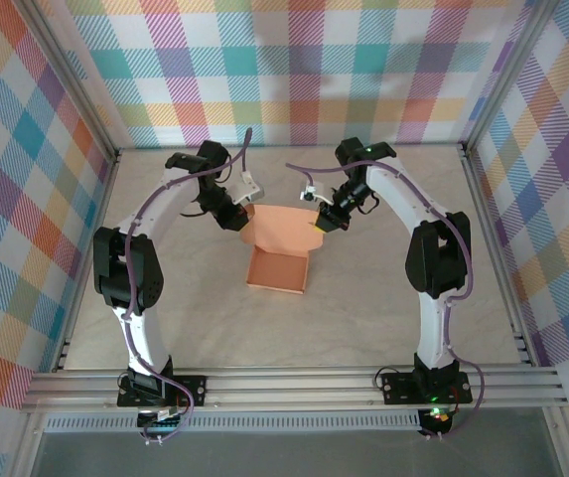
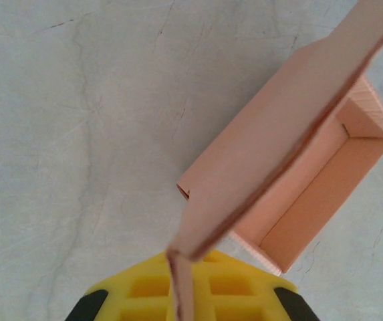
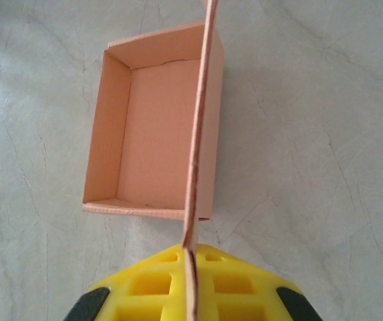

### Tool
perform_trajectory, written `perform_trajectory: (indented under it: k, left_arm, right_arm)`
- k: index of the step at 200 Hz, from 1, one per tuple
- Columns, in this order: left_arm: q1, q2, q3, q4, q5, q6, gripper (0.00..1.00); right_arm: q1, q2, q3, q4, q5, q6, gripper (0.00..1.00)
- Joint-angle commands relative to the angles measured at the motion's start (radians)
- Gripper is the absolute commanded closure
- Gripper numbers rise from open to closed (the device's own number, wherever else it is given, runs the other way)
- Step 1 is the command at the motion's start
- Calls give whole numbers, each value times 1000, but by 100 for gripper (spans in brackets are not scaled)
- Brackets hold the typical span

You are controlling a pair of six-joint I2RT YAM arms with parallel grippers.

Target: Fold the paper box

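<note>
The paper box (image 1: 277,270) is salmon-orange card standing at the middle of the table: a shallow open tray with its lid flap (image 1: 282,229) raised behind it. My left gripper (image 1: 236,221) is shut on the flap's left edge. In the left wrist view the card runs edge-on between the yellow pads (image 2: 144,291) of the left gripper (image 2: 183,284), with the tray (image 2: 311,194) beyond. My right gripper (image 1: 326,223) is shut on the flap's right edge. In the right wrist view the flap (image 3: 199,134) stands edge-on in the right gripper (image 3: 191,281), above the open tray (image 3: 154,127).
Plaid walls (image 1: 294,70) close in the back and both sides of the pale table (image 1: 363,328). An aluminium rail (image 1: 294,383) runs along the near edge by both arm bases. Bare tabletop lies in front of the box and to either side.
</note>
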Motion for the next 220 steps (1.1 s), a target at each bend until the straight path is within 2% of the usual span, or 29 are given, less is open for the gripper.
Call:
perform_trajectory:
  k: [1, 37, 68, 96, 121, 165, 185, 220]
  left_arm:
    - [2, 7, 25, -47, 20, 8, 100]
    - [0, -21, 14, 6, 55, -64, 100]
    - [-9, -97, -73, 185, 40, -206, 100]
    - [-54, -166, -156, 368, -54, -343, 100]
    - [-97, -195, -200, 493, -167, -471, 100]
    - [-134, -159, -202, 623, -262, -699, 100]
    - [-135, -106, -153, 615, -263, -776, 100]
    - [-147, -34, -90, 608, -305, -878, 100]
  right_arm:
    - [3, -24, 33, -35, -30, -12, 100]
    - [4, -49, 0, 79, 28, 89, 100]
    - [10, -102, -62, 232, 137, 207, 100]
    - [16, -138, -107, 383, 244, 348, 100]
    - [23, -150, -119, 506, 366, 555, 100]
    - [87, -203, -223, 640, 535, 745, 100]
    - [105, -226, -282, 705, 572, 843, 100]
    - [110, -241, -340, 765, 664, 1102, 100]
